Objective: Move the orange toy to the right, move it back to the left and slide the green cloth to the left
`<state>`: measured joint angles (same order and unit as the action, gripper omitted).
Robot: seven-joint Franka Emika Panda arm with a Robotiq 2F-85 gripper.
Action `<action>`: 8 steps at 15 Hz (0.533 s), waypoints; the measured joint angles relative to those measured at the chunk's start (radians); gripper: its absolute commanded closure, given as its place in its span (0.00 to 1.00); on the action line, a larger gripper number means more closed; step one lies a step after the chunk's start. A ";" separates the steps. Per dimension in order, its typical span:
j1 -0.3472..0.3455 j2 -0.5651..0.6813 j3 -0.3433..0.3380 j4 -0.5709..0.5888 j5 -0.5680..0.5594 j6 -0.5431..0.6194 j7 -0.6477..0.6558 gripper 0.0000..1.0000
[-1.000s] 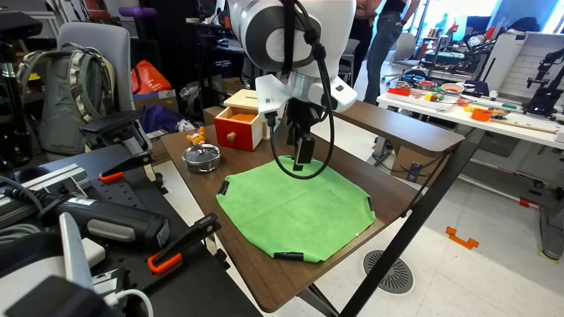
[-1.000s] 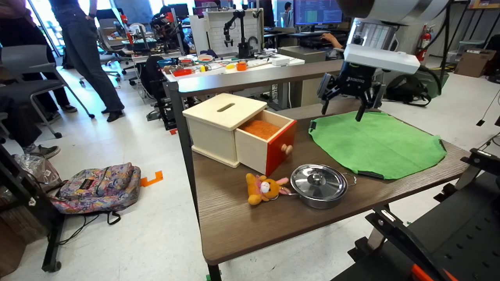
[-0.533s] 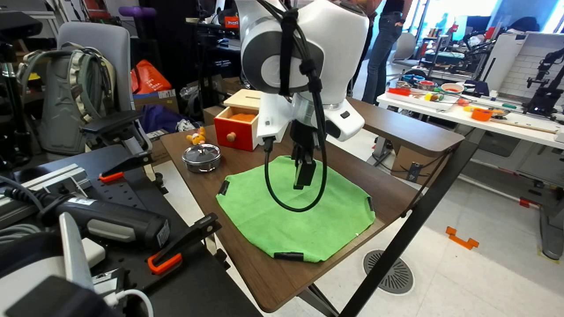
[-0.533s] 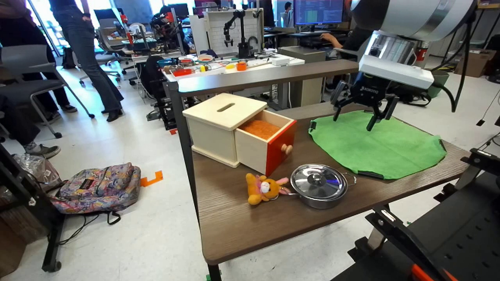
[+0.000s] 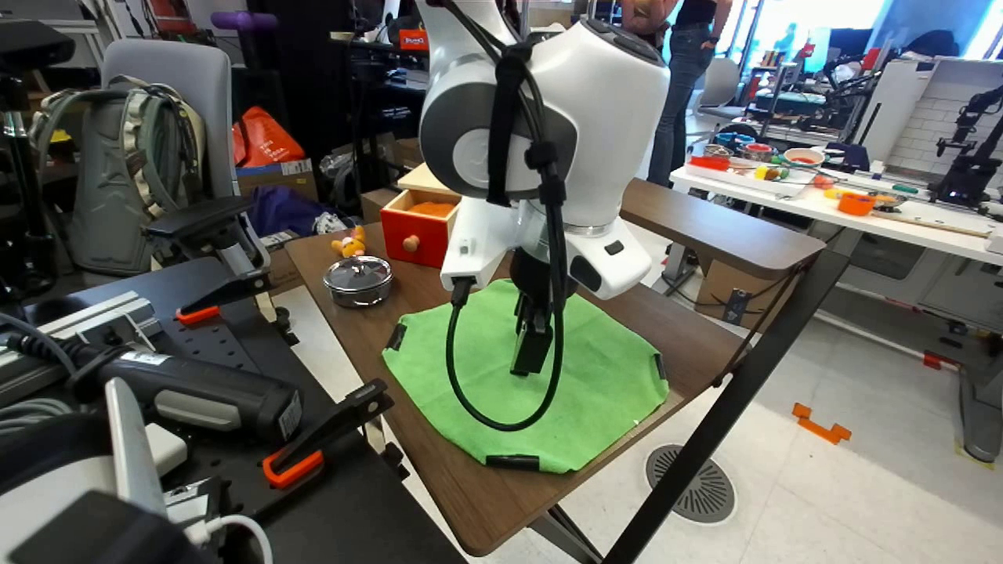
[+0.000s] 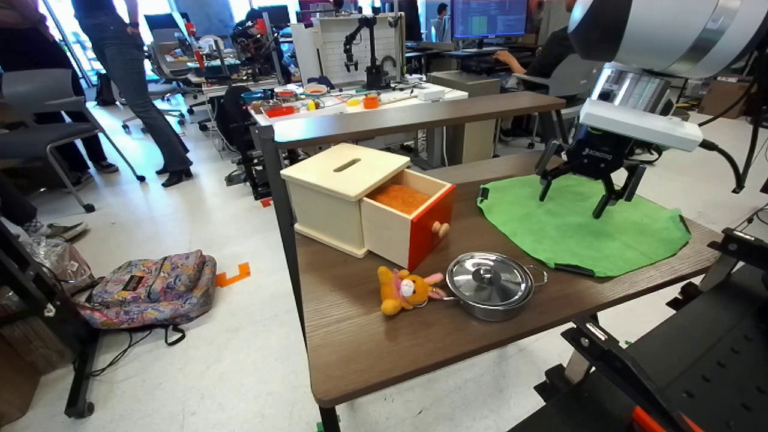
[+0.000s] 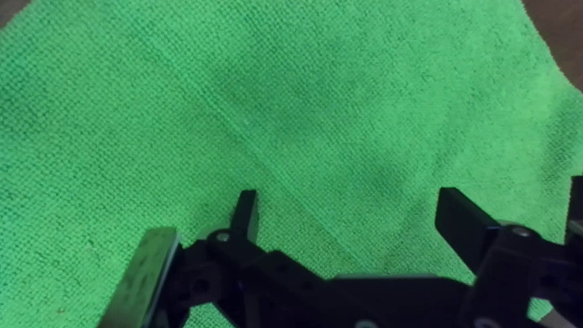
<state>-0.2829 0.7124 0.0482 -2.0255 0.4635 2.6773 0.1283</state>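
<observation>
- Gripper [image 6: 570, 206] hangs over the cloth [image 6: 570, 240], pointing down, a bit tilted in an exterior view.
- Jaws stand wide apart, cloth beneath; can't tell whether they touch it.
- Cloth lies mostly flat on the surface [image 6: 372, 360], black strips [image 5: 513, 462] along its edges; wrist view shows a diagonal crease plus faint ripples near one edge.
- Toy [image 6: 403, 291], orange plush, lies on the surface just beside the pot [image 6: 492, 312], well apart from cloth and jaws; its ears are right by the pot's handle, contact unclear.
- Pot sits between toy and cloth, lid [image 6: 468, 282] on.
- Box [image 6: 324, 210], pale wood, stands near the toy; red-fronted drawer [image 6: 429, 237] sticks partway out, orange filling [image 6: 399, 198] inside.
- Arm [image 5: 611, 117] reaches over the surface; its cable [image 5: 505, 428] loops down in front of the gripper in an exterior view.
</observation>
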 measured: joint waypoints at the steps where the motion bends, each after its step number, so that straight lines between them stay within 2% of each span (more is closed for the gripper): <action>1: -0.002 -0.002 -0.002 -0.002 0.000 0.000 0.005 0.00; 5: 0.004 -0.004 -0.022 -0.003 -0.001 -0.006 0.040 0.00; 8: 0.034 -0.004 -0.057 -0.003 -0.008 -0.026 0.089 0.00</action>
<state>-0.2485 0.7080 -0.0088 -2.0282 0.4557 2.6515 0.2168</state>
